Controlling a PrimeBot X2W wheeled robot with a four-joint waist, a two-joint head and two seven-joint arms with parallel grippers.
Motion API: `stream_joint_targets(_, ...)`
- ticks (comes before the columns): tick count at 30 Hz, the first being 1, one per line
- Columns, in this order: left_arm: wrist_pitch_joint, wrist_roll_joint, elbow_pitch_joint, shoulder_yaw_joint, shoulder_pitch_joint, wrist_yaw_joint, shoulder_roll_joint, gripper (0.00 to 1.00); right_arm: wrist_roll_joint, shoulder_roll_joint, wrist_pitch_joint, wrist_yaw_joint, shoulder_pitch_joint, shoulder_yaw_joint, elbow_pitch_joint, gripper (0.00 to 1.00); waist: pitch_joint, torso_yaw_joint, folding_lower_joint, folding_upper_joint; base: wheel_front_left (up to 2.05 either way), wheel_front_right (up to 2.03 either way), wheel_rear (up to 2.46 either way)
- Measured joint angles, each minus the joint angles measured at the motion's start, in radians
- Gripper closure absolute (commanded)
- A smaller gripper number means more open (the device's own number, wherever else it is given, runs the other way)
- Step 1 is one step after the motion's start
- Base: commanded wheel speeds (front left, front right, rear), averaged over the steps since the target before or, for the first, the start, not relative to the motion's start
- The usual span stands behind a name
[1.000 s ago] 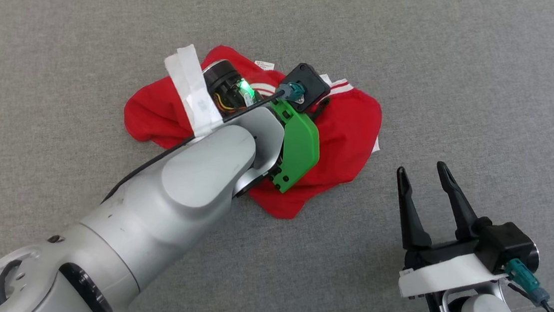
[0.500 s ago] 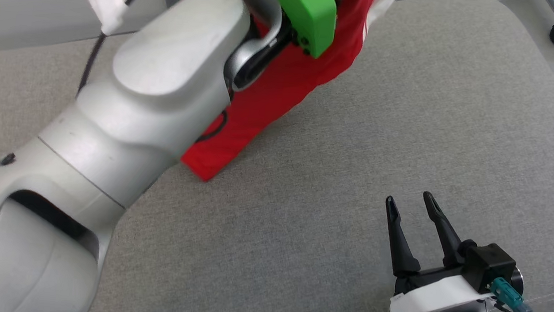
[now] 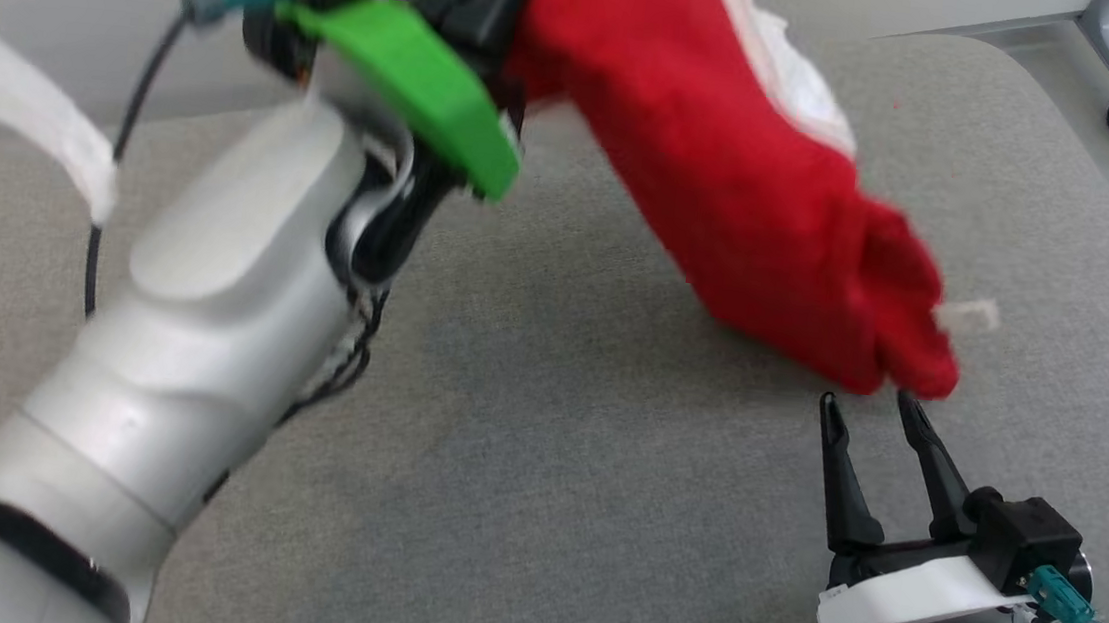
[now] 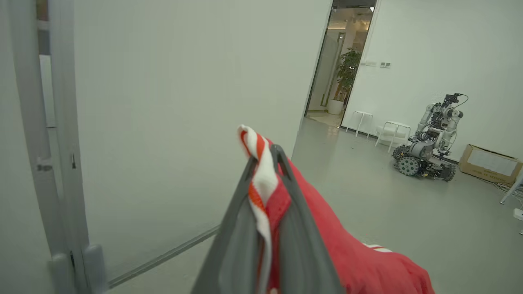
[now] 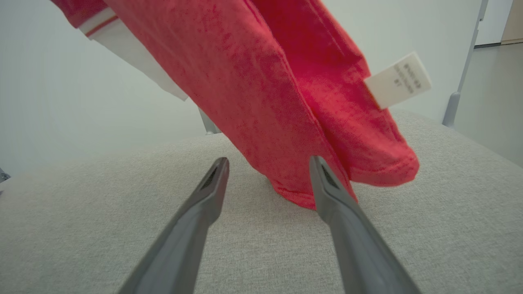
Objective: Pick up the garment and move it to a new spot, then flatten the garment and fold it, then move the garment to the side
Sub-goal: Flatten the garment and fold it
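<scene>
Head view has a grey padded surface [image 3: 599, 496] spreading under everything. Across the left half of that view the left arm [image 3: 202, 321], big and silver, reaches up and away, with a green cover [image 3: 414, 78] on its wrist. The garment [image 3: 726, 186], red with white-and-red striped trim, hangs in the air from the top of the view and slants down to the right. Its lower end sits just above the tips of the right gripper [image 3: 866, 401]. In the right wrist view the hem hangs past that gripper's fingers [image 5: 196, 220], close over the surface; whether it touches the surface I cannot tell. The right gripper stands wide open and holds nothing, low at the right of the head view. The left gripper [image 4: 266, 157] is clamped tight on the striped trim, which pokes out past its fingertips in the left wrist view, the red cloth falling away below to the right. A small white label [image 5: 398, 79] juts from the garment's edge.
</scene>
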Motion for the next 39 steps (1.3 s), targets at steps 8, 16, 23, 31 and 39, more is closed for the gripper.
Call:
stream_joint_targets(8, -0.005, 0.108, -0.105, 0.226, 0.523, 0.0, 0.06, 1.0, -0.038, 0.0, 0.0, 0.0, -0.005, -0.035, -0.012, 0.0, 0.041, 0.081, 0.0, 0.0, 0.0, 0.0, 0.0)
stream_joint_targets(16, -0.006, 0.263, -0.194, 0.434, 0.839, 0.0, 0.022, 0.34, -0.064, 0.0, 0.0, 0.0, -0.007, -0.048, -0.019, 0.0, 0.063, 0.144, 0.0, 0.0, 0.0, 0.0, 0.0)
stream_joint_targets(23, -0.006, 0.383, -0.239, 0.58, 0.939, 0.021, -0.013, 0.0, -0.052, 0.001, 0.0, 0.0, 0.001, -0.035, -0.021, 0.0, 0.048, 0.17, 0.0, -0.0001, 0.0, 0.0, 0.0)
stream_joint_targets(31, -0.006, 0.571, -0.317, 0.588, 0.94, 0.043, 0.01, 0.0, -0.051, 0.0, 0.0, 0.0, 0.006, -0.03, -0.018, 0.0, 0.041, 0.182, 0.0, 0.0, 0.0, 0.0, 0.0)
stream_joint_targets(39, 0.074, 0.75, -0.189, 0.379, 0.648, 0.017, -0.036, 0.0, -0.054, 0.001, 0.0, 0.0, -0.027, 0.006, -0.019, 0.0, 0.079, 0.154, 0.0, 0.0, 0.0, 0.0, 0.0)
